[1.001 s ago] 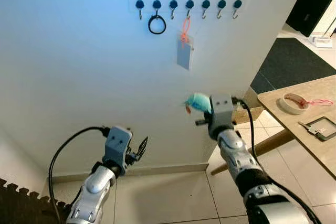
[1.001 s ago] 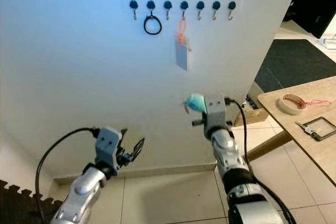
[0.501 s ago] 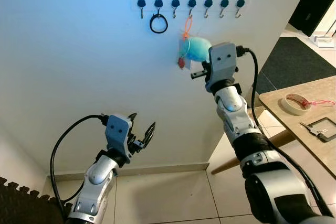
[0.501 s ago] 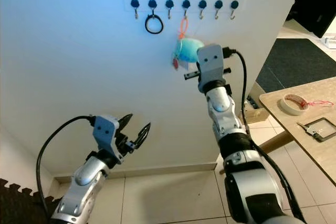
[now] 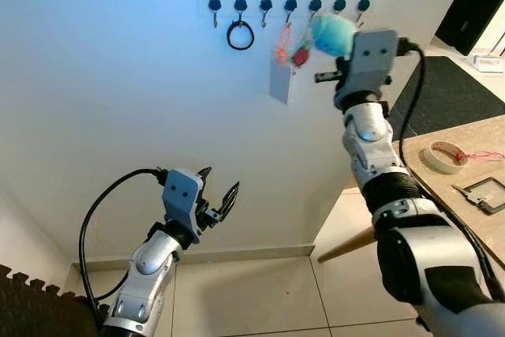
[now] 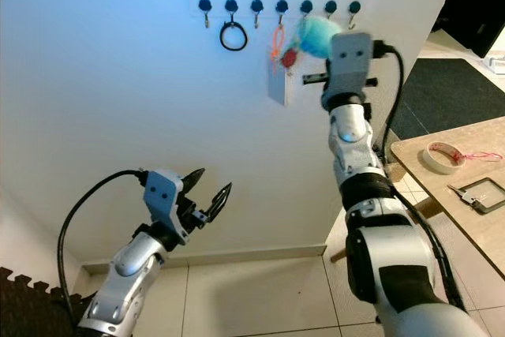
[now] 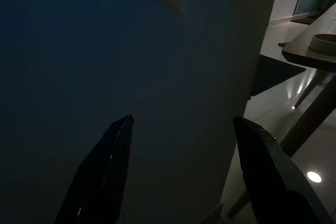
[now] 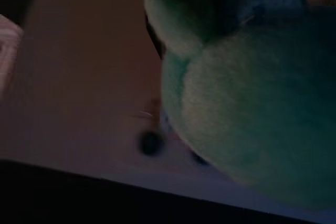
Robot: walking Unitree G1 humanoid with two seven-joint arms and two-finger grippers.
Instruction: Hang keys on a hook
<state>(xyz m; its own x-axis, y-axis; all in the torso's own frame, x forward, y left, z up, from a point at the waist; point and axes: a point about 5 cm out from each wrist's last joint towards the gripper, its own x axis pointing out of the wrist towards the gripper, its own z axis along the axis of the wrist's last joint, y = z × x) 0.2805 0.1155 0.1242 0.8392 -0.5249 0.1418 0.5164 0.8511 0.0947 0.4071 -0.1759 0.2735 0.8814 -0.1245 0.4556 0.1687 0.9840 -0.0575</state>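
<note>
Keys with our blue plush fob (image 5: 331, 33) clenched in our right end effector (image 5: 338, 37), raised at the hook rail (image 5: 288, 5) by its right end, our left end effector (image 5: 223, 199) spread wide, low beside the wall (image 5: 118, 116).

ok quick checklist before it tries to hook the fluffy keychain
1. Right gripper raised to the hook rail: ok.
2. Blue pom-pom keychain held at the right gripper: ok.
3. Keychain's ring lined up on a hook: cannot tell, the pom-pom hides it.
4. Free hook near it: ok, the far right hook is bare.
5. Black ring and orange tag away from that hook: ok.
6. Left gripper low, out of the way, fingers open: ok.
</note>
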